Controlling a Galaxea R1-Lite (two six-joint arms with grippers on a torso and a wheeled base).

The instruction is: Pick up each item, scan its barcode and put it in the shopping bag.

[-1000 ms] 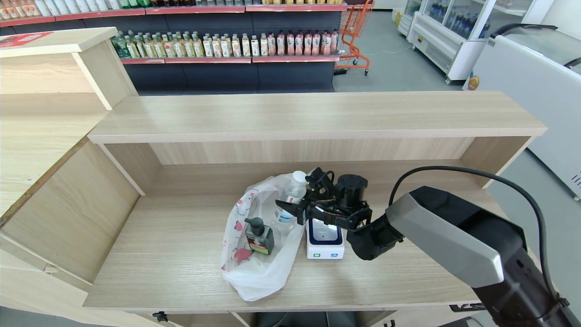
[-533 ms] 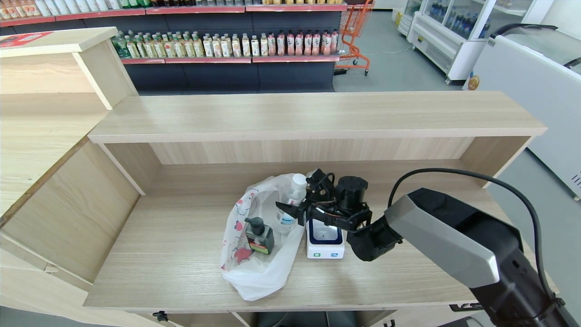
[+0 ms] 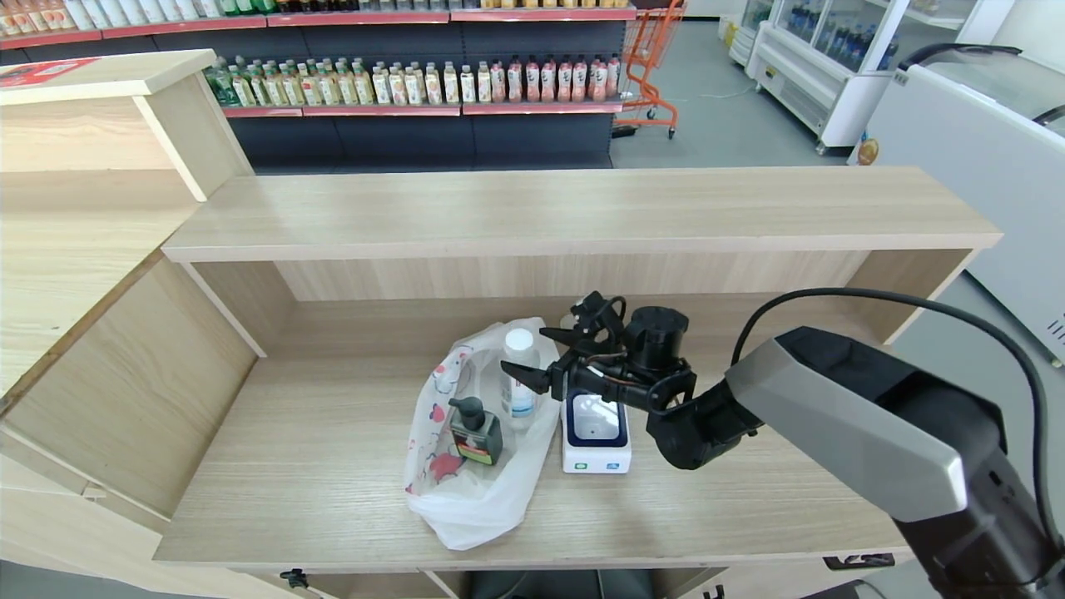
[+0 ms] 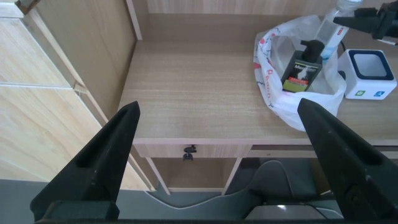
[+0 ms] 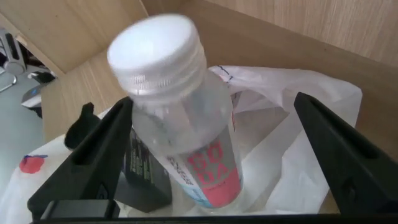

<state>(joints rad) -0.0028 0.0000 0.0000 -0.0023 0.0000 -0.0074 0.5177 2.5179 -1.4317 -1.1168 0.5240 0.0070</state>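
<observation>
The right gripper (image 3: pixel 527 351) is hanging over the mouth of the bag (image 3: pixel 466 499), its two fingers spread wide. The bottle (image 3: pixel 519 378) is standing between them inside the bag, and in the right wrist view neither finger is pressing on it. The bottle is clear with a white screw cap. Its label is showing red lettering in the wrist view and blue in the head view. At 7 o'clock from it, also in the bag, the soap (image 3: pixel 474 433) is standing upright. It is a dark pump bottle wearing a label with red and green patches, the print too small to make out. The bag is white plastic with red cartoon figures and is lying open on the counter (image 3: pixel 316 466). The scanner (image 3: pixel 596 433) is sitting just beside the bag at 3 o'clock. It is a white box with a dark blue frame on top and a green and a blue sticker on its front. The left gripper (image 4: pixel 217 109) is hovering off the counter's near edge, well apart from the bag, with its fingers wide apart and holding nothing.
</observation>
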